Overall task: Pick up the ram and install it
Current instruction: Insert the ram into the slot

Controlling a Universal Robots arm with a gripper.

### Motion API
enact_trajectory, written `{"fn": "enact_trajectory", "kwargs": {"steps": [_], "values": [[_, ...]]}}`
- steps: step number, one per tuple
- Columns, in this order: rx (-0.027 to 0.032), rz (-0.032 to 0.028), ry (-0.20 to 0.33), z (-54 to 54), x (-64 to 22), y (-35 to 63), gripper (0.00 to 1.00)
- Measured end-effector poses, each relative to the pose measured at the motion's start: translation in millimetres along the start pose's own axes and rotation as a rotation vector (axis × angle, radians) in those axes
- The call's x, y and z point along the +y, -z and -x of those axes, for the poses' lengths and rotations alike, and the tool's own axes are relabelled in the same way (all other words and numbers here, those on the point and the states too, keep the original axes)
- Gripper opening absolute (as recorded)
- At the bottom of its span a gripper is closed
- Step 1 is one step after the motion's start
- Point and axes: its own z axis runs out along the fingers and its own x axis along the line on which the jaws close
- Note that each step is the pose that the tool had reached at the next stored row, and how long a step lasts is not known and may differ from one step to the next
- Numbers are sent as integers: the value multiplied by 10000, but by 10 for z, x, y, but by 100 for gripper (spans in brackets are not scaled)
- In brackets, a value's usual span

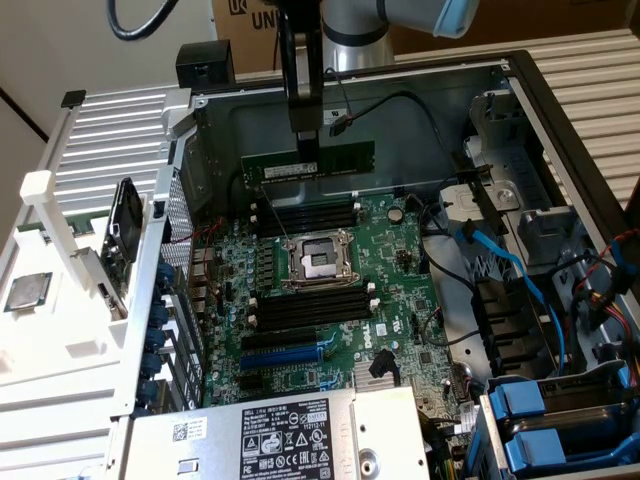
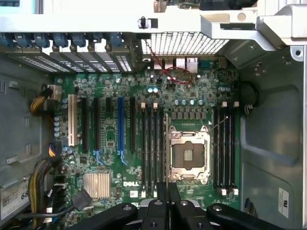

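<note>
Gripper point(image 1: 306, 140): hangs in the upper middle of the exterior view, its black fingers pressed together on the top edge of the ram.
Ram point(image 1: 335, 161): a long green stick with a white sticker, held level and on edge, above the motherboard and in front of the case's grey back wall; it sits in no slot.
Ram in the wrist view point(image 2: 167, 148): seen edge-on as a thin dark line running up from the gripper point(image 2: 168, 201) at the bottom centre of the frame, just beside the CPU socket.
Motherboard point(image 1: 400, 300): green, lying flat in the open computer case point(image 1: 560, 110), filling the centre of the exterior view.
CPU socket point(image 1: 318, 260): open and square with a metal frame, in the middle of the board, below the held stick.
Memory slots point(image 1: 305, 215): long black rows on both sides of the socket; the farther bank lies directly under the ram.
Loose processor point(image 1: 27, 290): square, silver-topped, resting on the white surface at the exterior view's left edge.
Power supply point(image 1: 280, 440): grey box with a black label, bottom centre of the exterior view.
Blue cable point(image 1: 520, 285): runs across the drive bay area at the exterior view's right.
</note>
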Motion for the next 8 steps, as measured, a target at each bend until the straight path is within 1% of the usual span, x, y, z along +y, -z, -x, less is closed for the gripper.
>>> {"fn": "enact_trajectory", "kwargs": {"steps": [2, 4, 7, 8], "values": [[0, 1, 0, -20, -1, -10, 12], [-4, 0, 0, -60, -2, -61, 12], [-3, 1, -1, -65, -2, -115, 12], [-4, 0, 0, -65, -4, -152, 12]]}}
